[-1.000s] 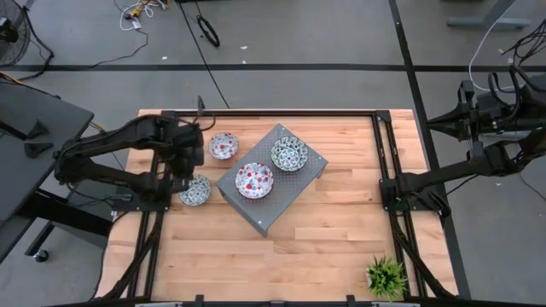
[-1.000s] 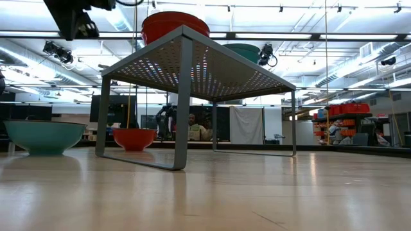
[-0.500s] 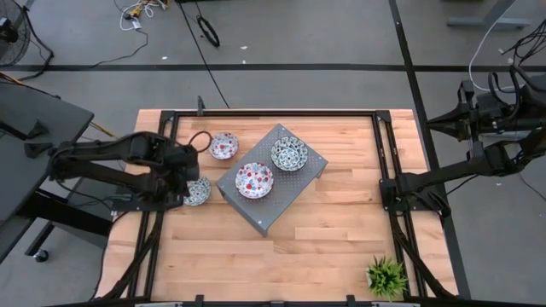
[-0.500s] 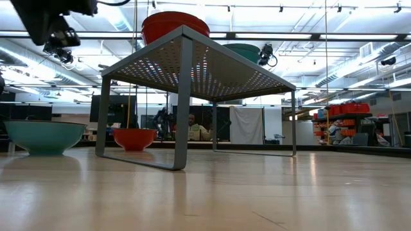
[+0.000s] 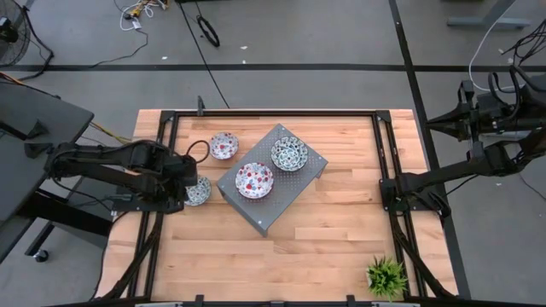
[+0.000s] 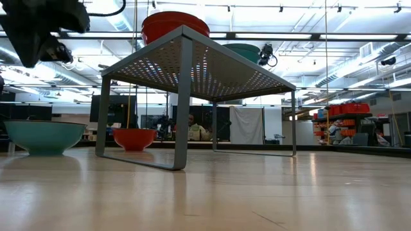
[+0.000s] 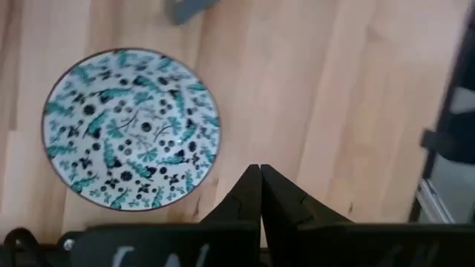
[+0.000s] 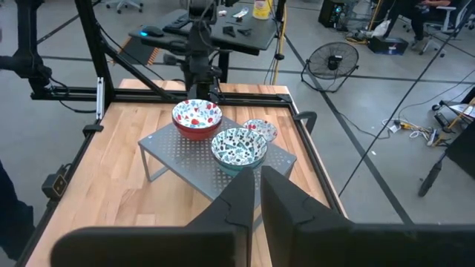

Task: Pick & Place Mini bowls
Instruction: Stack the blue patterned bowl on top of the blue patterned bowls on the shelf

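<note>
Overhead, left gripper [image 7: 260,172] closed and empty beside an empty teal bowl [image 7: 131,127]; right gripper [image 8: 257,178] near-closed, empty.

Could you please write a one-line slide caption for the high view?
Two mini bowls sit on the grey perforated stand, two on the table, the shut left gripper beside the teal one.

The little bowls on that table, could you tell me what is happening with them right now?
Four bowls are in view. A red bowl and a teal bowl sit on the grey metal stand. Another red bowl and another teal bowl rest on the wooden table beside the stand. The left pincer is shut and empty, hanging just beside that teal bowl on the table. The right pincer waits off the table's right side, holding nothing.
</note>
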`<state>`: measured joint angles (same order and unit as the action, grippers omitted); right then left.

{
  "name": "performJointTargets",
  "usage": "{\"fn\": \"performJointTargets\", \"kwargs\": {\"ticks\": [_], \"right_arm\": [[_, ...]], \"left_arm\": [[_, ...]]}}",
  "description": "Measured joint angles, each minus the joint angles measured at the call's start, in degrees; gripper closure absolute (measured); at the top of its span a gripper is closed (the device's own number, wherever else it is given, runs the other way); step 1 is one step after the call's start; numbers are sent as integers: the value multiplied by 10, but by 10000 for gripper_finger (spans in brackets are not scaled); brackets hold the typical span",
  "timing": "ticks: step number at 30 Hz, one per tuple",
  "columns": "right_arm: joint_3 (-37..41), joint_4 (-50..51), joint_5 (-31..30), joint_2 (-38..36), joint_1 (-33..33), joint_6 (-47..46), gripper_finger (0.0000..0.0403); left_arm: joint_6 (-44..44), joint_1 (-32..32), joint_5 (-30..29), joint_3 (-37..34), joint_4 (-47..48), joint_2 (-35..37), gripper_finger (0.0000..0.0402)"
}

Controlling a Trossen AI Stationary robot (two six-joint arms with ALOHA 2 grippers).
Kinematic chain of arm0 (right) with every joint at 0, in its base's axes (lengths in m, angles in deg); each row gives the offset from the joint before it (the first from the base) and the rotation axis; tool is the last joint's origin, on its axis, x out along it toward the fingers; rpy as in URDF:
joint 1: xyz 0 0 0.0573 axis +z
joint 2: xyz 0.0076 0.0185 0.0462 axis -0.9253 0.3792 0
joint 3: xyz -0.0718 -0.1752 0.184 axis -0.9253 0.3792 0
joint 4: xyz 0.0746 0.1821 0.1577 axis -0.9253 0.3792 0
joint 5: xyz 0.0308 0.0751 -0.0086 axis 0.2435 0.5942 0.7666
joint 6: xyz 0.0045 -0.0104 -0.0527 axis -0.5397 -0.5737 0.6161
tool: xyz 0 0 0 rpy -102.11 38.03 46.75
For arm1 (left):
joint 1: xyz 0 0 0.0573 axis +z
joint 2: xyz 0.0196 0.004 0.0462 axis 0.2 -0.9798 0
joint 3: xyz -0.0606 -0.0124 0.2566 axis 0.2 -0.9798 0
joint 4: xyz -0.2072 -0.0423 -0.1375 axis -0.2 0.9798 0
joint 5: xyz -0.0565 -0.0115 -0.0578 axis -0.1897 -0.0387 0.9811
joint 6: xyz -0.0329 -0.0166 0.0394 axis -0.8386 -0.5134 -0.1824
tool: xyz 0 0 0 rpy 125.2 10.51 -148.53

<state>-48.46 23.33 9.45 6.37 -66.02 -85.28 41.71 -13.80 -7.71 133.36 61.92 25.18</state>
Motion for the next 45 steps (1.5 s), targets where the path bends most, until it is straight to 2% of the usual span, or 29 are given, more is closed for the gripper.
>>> {"fn": "performJointTargets", "kwargs": {"ticks": [6,19,30,33,39,45], "right_arm": [[0,0,0,0,0,0,376],[0,0,0,0,0,0,376],[0,0,0,0,0,0,376],[0,0,0,0,0,0,376],[0,0,0,0,0,0,376],[0,0,0,0,0,0,376]], "left_arm": [[-34,-2,-14,-28,-26,-3,399],[-38,-55,-38,-72,-81,-29,394],[-65,-74,-29,-121,-146,-31,342],[-65,-74,-30,-122,-151,-31,318],[-64,-74,-72,-122,-149,-31,267],[-65,-74,-63,-122,-149,-31,244]]}}
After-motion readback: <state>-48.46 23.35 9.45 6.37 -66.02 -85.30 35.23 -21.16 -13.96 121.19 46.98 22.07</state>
